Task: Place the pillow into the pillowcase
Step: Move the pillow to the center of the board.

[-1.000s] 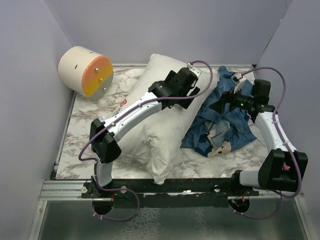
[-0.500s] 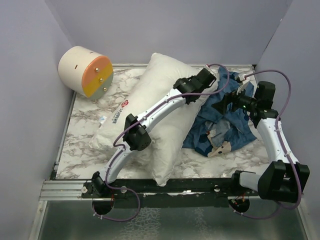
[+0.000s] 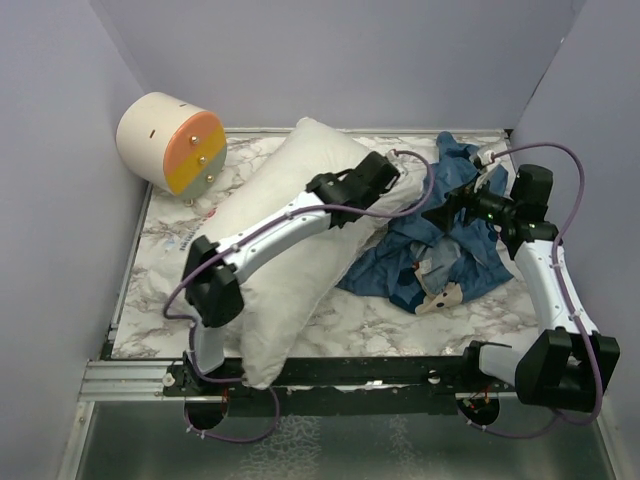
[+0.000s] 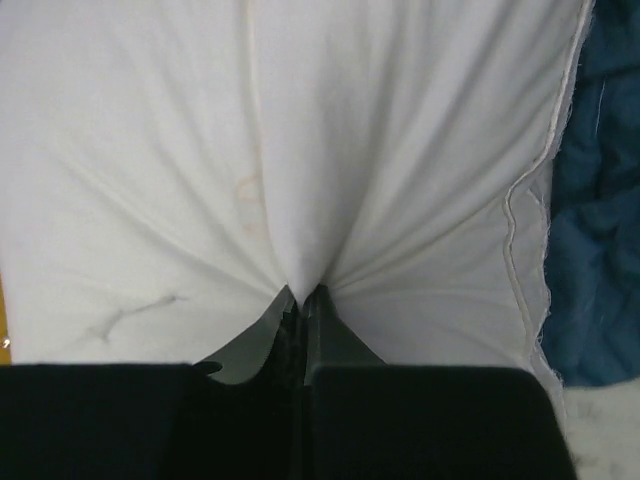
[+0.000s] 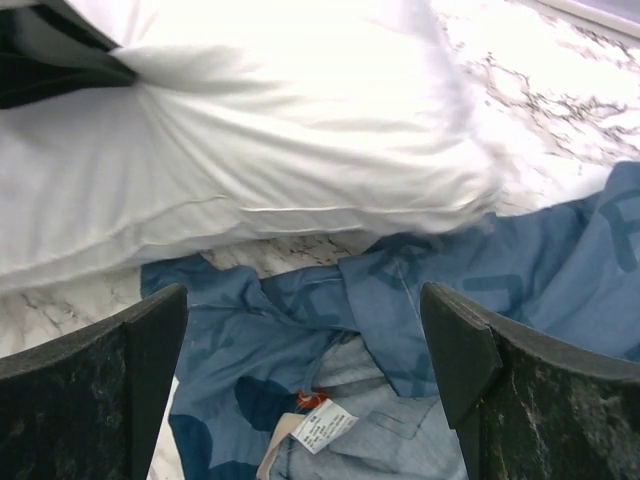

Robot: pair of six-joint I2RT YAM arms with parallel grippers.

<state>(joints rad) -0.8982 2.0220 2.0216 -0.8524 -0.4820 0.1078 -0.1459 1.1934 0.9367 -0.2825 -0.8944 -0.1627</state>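
Blue pillowcase [image 3: 440, 250] empty beside pillow [image 3: 290, 230]

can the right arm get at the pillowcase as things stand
Probably yes: the right gripper hangs open just above the crumpled pillowcase, nothing between them. The pillow, pinched by the left gripper, lies beside it.

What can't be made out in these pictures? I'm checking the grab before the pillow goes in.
- Pillowcase opening: lost in crumpled folds, top view.
- Pillow label: blurred, left of the left arm, top view.
- Left gripper fingertips: buried in pinched pillow fabric, left wrist view.
- Pillow's far end: cut off by the frame, right wrist view.
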